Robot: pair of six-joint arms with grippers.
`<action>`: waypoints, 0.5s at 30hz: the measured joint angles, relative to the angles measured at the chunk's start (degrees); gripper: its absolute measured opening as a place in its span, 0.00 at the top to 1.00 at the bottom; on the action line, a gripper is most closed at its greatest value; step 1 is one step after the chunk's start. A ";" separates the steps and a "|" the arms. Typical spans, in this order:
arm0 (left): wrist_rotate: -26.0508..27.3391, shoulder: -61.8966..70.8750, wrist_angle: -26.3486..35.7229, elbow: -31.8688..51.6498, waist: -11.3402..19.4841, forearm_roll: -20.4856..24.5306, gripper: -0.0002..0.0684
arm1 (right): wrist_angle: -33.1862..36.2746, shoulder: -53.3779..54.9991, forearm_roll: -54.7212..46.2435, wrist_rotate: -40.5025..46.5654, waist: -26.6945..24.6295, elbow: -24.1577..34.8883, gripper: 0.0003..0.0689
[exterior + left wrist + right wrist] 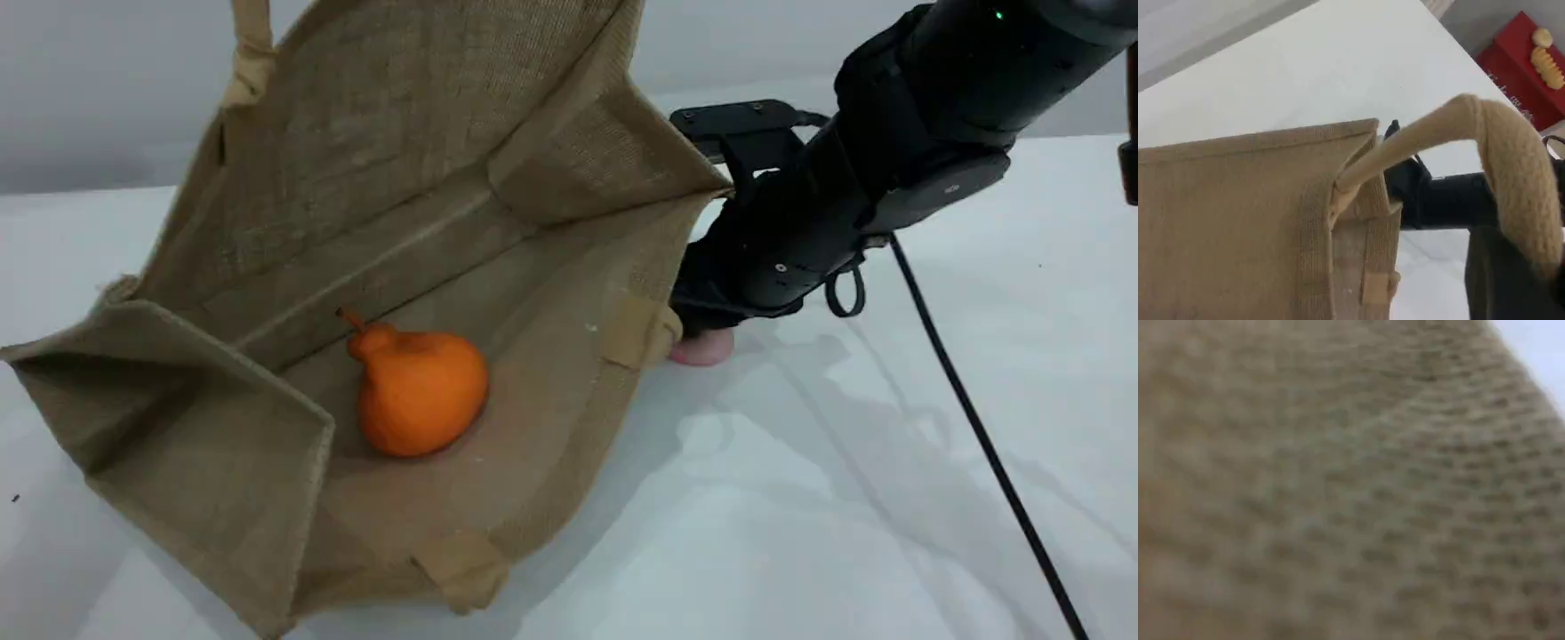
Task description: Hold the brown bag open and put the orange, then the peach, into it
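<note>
The brown bag (pixel 382 160) lies on its side, its mouth gaping toward the scene camera. The orange (pixel 418 391) rests inside on the lower wall. One beige handle (pixel 1498 153) is pulled up taut and draped over my left gripper (pixel 1501 280), which is shut on it; in the scene view that handle (pixel 252 53) runs off the top edge. My right gripper (pixel 707 322) is down at the table just behind the bag's right edge, right on top of the pink peach (pixel 704 349). Its fingers are hidden. The right wrist view shows only blurred bag weave (pixel 1351 480).
The right arm's black cable (pixel 978 427) trails across the white table (pixel 845 516) to the front right. A red box (pixel 1528 67) with a yellow object sits past the table's far corner. The right arm (pixel 1445 200) shows behind the bag.
</note>
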 joint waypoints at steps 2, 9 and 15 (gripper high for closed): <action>0.25 0.00 0.00 0.00 0.00 0.00 0.88 | -2.00 -0.13 0.00 0.06 -0.08 0.00 0.95; 0.43 0.00 0.00 0.00 0.00 0.00 0.88 | -4.04 -0.15 0.05 0.06 -0.15 0.05 0.97; 0.44 0.00 -0.05 0.00 0.00 0.00 0.88 | -3.77 -1.67 0.05 0.06 -0.19 0.10 0.97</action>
